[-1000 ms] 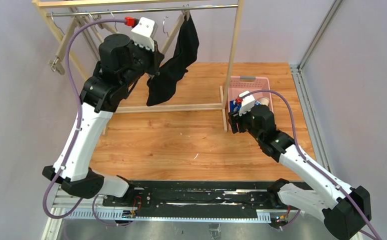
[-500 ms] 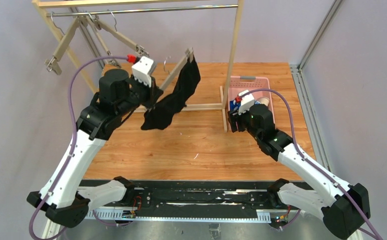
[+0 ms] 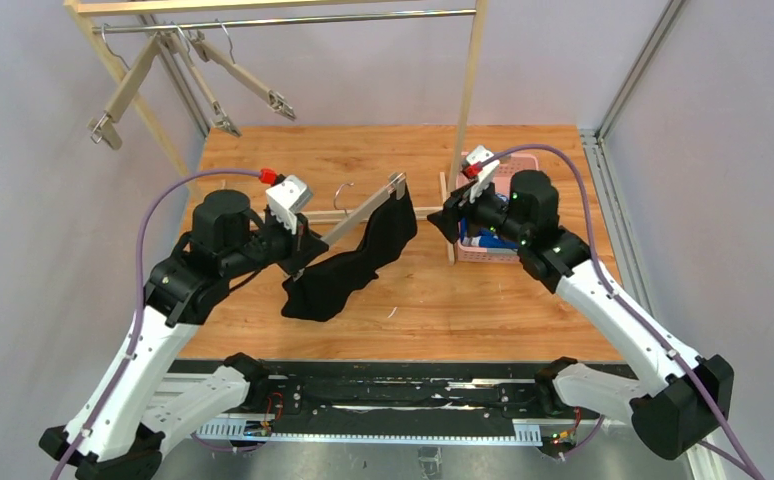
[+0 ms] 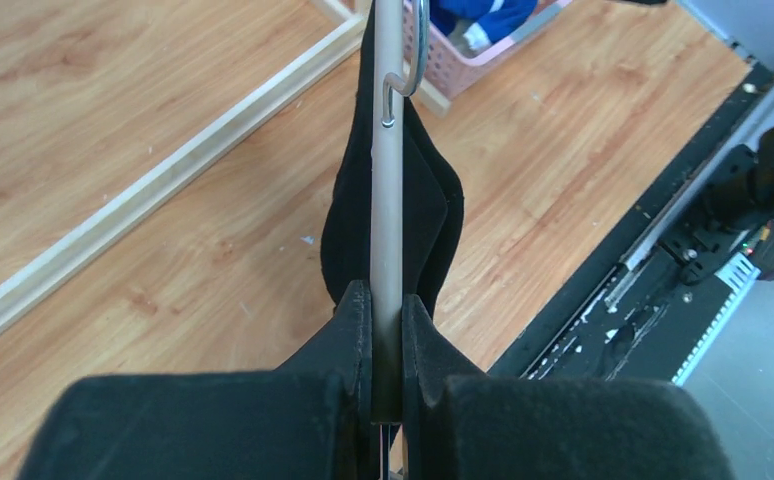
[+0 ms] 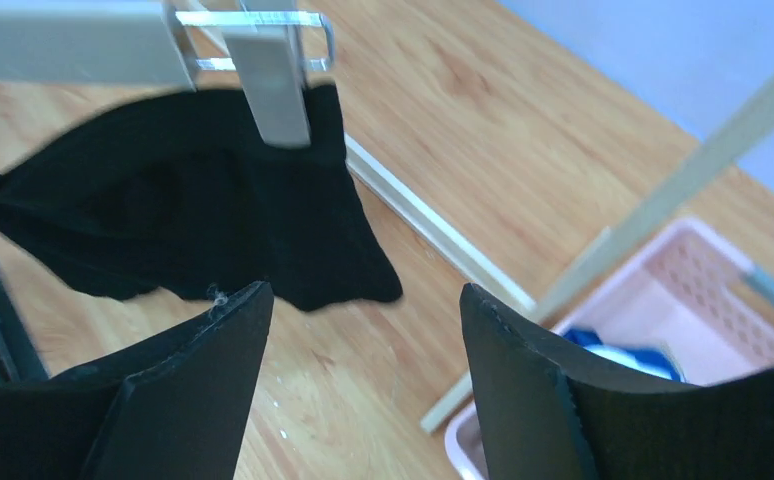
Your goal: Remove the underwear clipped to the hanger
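Clamps hanger (image 3: pixel 363 212) in left gripper (image 4: pixel 387 310), now off rail (image 3: pixel 293 20), black underwear (image 3: pixel 348 270) clipped | spreads right gripper (image 5: pixel 363 310) wide, empty, swung nearer

Left pincer (image 4: pixel 388 318), clamped on the wooden hanger (image 3: pixel 363 212), has carried it and the clipped black boxer briefs (image 3: pixel 358 265) off the rail (image 3: pixel 293 20) down to the middle of the table (image 3: pixel 423 310); right pincer (image 5: pixel 363 300) has swung from the pink basket (image 3: pixel 523 159) toward the clip (image 5: pixel 278 90), jaws wider.

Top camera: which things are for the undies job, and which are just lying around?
For the job: black underwear, hanger, left gripper holding the hanger, open right gripper, pink basket.
Lying about: empty hangers, rack.
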{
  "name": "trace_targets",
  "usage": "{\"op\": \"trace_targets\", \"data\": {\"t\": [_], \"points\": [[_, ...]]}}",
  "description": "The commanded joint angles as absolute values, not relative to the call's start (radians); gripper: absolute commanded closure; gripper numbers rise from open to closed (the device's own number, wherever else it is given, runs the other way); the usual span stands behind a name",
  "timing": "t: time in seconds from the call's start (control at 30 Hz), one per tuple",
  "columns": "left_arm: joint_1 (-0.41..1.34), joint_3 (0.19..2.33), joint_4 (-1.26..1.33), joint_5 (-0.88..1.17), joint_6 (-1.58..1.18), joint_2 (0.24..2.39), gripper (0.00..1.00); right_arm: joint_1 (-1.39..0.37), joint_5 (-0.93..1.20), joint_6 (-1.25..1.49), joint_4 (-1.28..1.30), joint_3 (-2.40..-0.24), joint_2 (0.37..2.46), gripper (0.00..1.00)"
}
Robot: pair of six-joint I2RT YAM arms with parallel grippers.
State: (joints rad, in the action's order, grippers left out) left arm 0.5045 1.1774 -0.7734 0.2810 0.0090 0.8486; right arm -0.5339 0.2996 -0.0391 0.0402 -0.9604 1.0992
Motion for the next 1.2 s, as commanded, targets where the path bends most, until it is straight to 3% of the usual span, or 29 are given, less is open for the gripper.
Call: {"op": "trace_targets", "data": {"t": [0.0,0.17,0.27,0.5,0.97,1.07,1.17], "points": [[0.511,1.163,-0.719,0.387,0.042,0.775,1.00,-0.419,0.722,-0.050,-0.039,-1.054,1.074,0.29],[0.511,1.098,-0.640,0.501,0.024,0.742,1.00,-0.222,1.119,0.202,-0.329,-1.060,1.102,0.28],[0.511,1.057,-0.569,0.588,0.001,0.733,1.00,-0.202,1.230,0.309,-0.418,-1.077,1.149,0.29],[0.511,1.038,-0.506,0.694,-0.010,0.766,1.00,-0.205,1.315,0.596,-0.742,-1.036,1.194,0.28],[0.511,1.036,-0.396,0.748,-0.081,0.771,1.00,-0.251,1.299,0.581,-0.716,-1.002,1.180,0.28],[0.511,1.034,-0.397,0.746,-0.080,0.778,1.00,-0.260,1.293,0.572,-0.698,-1.006,1.186,0.36],[0.511,1.031,-0.386,0.740,-0.084,0.779,1.00,-0.270,1.296,0.551,-0.662,-1.021,1.194,0.61]]}}
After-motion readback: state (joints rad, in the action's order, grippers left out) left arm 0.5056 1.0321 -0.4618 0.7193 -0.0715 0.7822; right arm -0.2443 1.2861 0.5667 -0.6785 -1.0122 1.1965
